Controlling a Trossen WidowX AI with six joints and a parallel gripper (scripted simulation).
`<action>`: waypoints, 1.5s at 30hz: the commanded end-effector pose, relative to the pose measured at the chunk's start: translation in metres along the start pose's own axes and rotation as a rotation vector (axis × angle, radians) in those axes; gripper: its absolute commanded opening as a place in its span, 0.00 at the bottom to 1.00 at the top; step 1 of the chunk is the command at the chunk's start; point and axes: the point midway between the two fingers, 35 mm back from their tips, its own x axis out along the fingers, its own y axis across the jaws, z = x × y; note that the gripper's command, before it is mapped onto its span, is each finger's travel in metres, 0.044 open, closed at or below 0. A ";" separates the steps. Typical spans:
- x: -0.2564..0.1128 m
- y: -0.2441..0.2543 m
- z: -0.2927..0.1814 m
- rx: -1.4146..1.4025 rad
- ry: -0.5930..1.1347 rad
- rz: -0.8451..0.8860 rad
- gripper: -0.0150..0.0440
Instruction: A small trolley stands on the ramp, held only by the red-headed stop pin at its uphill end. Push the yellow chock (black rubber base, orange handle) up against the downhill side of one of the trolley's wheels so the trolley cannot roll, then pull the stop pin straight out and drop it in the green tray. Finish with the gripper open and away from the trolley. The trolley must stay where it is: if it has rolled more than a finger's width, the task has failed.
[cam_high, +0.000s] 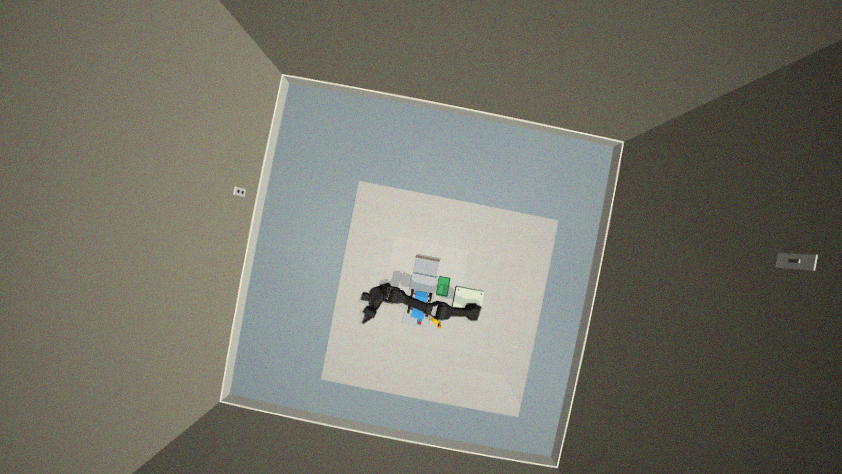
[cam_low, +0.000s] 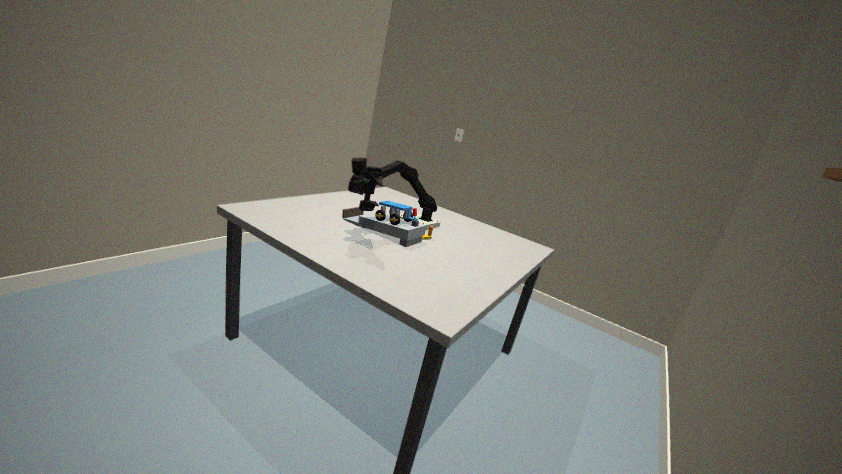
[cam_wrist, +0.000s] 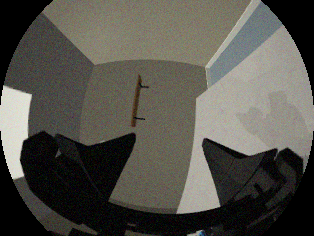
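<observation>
The blue-topped trolley (cam_high: 421, 294) (cam_low: 395, 205) stands on the grey ramp (cam_high: 425, 266) (cam_low: 382, 227), partly under the arm in the top view. The red-headed stop pin (cam_high: 418, 322) (cam_low: 414, 211) stands upright at the uphill end. The yellow chock (cam_high: 434, 321) (cam_low: 426, 237) with its orange handle lies off the ramp, beside the uphill end; its black base cannot be made out. The green tray (cam_high: 443, 286) is beside the ramp. My gripper (cam_wrist: 170, 140) is open and empty, its fingers wide apart. It hangs above the table, across the ramp from the chock, touching none of these.
The black arm (cam_high: 417, 303) (cam_low: 402, 166) arches over the trolley from its base on a pale plate (cam_high: 469, 294). A brown end board (cam_high: 427, 257) (cam_low: 352, 212) stands at the ramp's downhill end. The wrist view faces a wall with a wooden rail (cam_wrist: 136, 102).
</observation>
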 end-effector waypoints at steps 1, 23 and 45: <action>0.001 0.000 -0.001 0.010 -0.002 -0.003 0.89; 0.079 -0.032 -0.198 1.106 -0.362 -0.569 0.58; -0.078 -0.085 -0.408 1.311 -1.195 -1.198 0.58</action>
